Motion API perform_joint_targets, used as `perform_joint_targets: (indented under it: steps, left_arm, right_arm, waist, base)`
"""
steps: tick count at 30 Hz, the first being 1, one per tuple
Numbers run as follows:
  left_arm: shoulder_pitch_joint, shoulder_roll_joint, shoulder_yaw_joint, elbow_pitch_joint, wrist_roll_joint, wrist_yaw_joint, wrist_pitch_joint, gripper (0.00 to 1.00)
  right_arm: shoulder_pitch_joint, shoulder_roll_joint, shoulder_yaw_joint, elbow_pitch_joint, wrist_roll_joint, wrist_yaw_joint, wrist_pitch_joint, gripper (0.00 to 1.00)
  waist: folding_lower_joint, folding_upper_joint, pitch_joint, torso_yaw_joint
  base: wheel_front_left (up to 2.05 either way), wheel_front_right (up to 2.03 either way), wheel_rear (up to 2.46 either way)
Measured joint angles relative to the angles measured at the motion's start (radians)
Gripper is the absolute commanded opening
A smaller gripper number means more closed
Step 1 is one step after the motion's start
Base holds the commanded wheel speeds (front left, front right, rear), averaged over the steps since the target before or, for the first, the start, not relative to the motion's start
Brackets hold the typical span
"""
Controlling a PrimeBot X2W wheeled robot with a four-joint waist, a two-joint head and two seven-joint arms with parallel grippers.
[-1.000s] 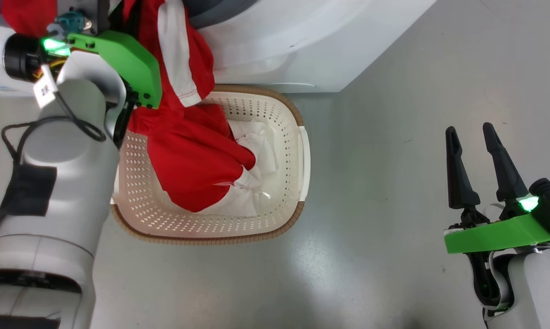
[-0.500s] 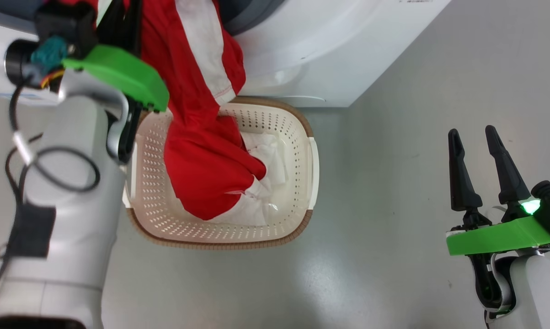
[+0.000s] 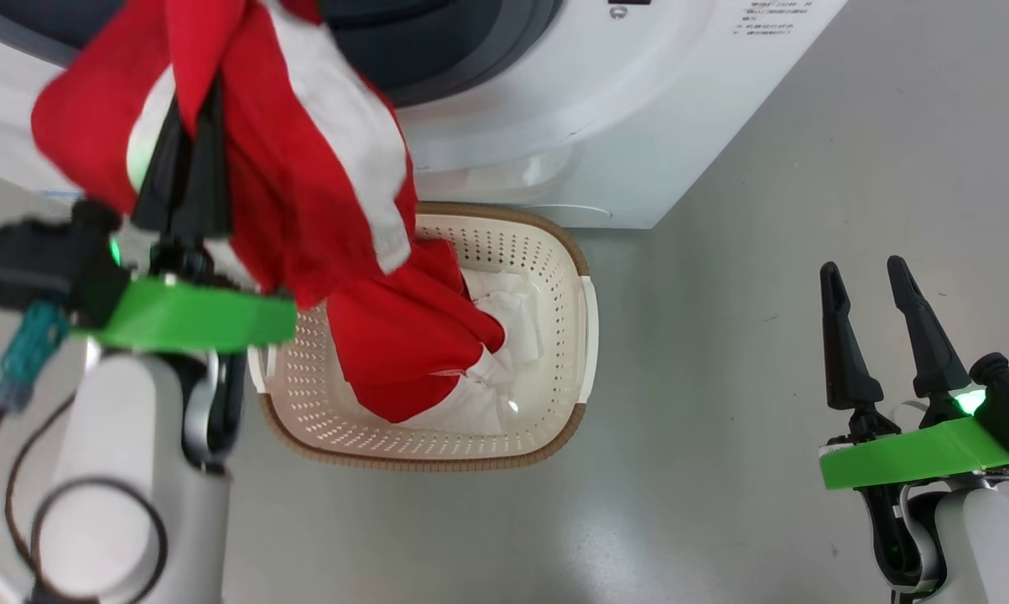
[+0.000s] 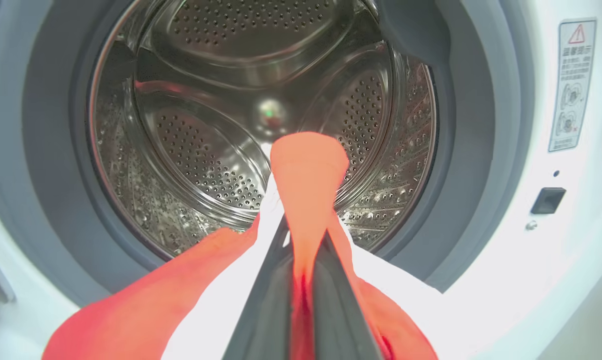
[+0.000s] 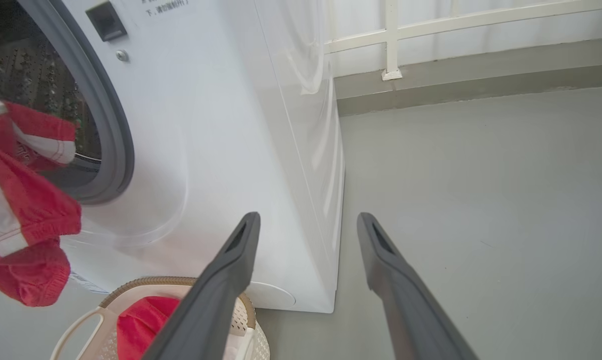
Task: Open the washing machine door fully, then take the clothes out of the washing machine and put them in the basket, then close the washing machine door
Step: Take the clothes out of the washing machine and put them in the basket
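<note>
Left claw (image 3: pixel 184 168) drawn back, clothes (image 3: pixel 303 193) hanging in front of washing machine

A tall narrow sticker (image 4: pixel 573 85) stands on the white front of the washing machine (image 4: pixel 531 280), right of the grey rubber ring (image 4: pixel 481 150), in the left wrist view. At its top is a red warning triangle (image 4: pixel 578 34). Below it come a bold line and smaller lines of Chinese characters, too small to read, then two round grey pictograms (image 4: pixel 568 107). In the head view, a few lines of tiny grey print (image 3: pixel 756 20) on the machine's front are illegible. In the right wrist view, a line of Chinese print (image 5: pixel 163 6), cut by the top edge, stands beside the dark latch socket (image 5: pixel 105 21) and cannot be read with certainty
</note>
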Motion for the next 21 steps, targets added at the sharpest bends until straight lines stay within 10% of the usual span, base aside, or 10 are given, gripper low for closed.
perform_joint_targets:
  steps: [11,21]
  left_arm:
    - [0.213,-0.003,-0.058,-0.104,-0.039,0.010,-0.002,0.00]
    - [0.202,-0.003,-0.134,0.116,-0.063,0.017,-0.002,0.00]
  right_arm:
    - [0.001,-0.002,0.000,-0.002,0.000,0.000,0.000,1.00]
    - [-0.003,-0.002,0.004,-0.013,0.000,0.000,0.000,1.00]
  waist:
    - [0.0000,0.0000,0.016,0.001]
    - [0.0000,0.0000,0.080,-0.012]
  base:
    - [0.00,0.00,0.00]
    - [0.00,0.00,0.00]
